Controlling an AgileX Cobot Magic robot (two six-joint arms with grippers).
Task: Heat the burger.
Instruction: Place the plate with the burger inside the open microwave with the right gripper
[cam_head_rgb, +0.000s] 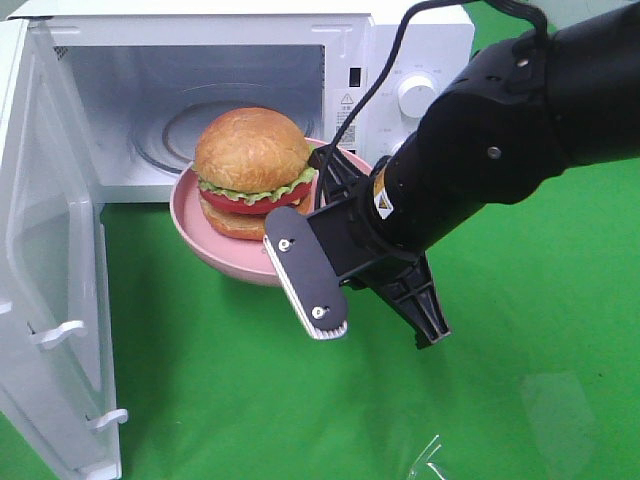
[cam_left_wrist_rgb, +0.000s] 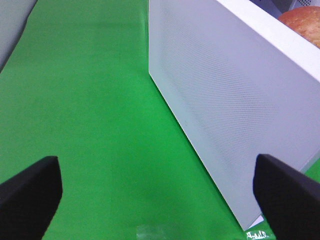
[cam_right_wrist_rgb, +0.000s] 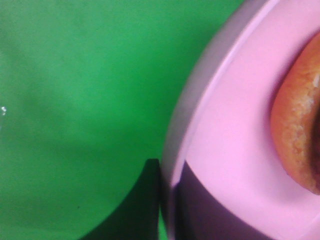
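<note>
The burger (cam_head_rgb: 252, 165), with a golden bun, green lettuce and red tomato, sits on a pink plate (cam_head_rgb: 205, 235) held just in front of the open microwave (cam_head_rgb: 400, 60). My right gripper (cam_head_rgb: 335, 185) is shut on the plate's right rim. In the right wrist view its dark fingers (cam_right_wrist_rgb: 150, 200) pinch the pink plate rim (cam_right_wrist_rgb: 235, 125), with the burger's bun (cam_right_wrist_rgb: 295, 135) close by. My left gripper (cam_left_wrist_rgb: 160, 200) is open and holds nothing. It hovers over green cloth beside the outer face of the microwave door (cam_left_wrist_rgb: 230, 100). The burger's bun top (cam_left_wrist_rgb: 305, 22) peeks over that door.
The microwave door (cam_head_rgb: 50, 270) stands swung wide at the left. The glass turntable (cam_head_rgb: 180, 125) lies inside the cavity with nothing on it. Green cloth (cam_head_rgb: 520, 330) covers the table, and a scrap of clear tape (cam_head_rgb: 430, 460) lies near the front edge.
</note>
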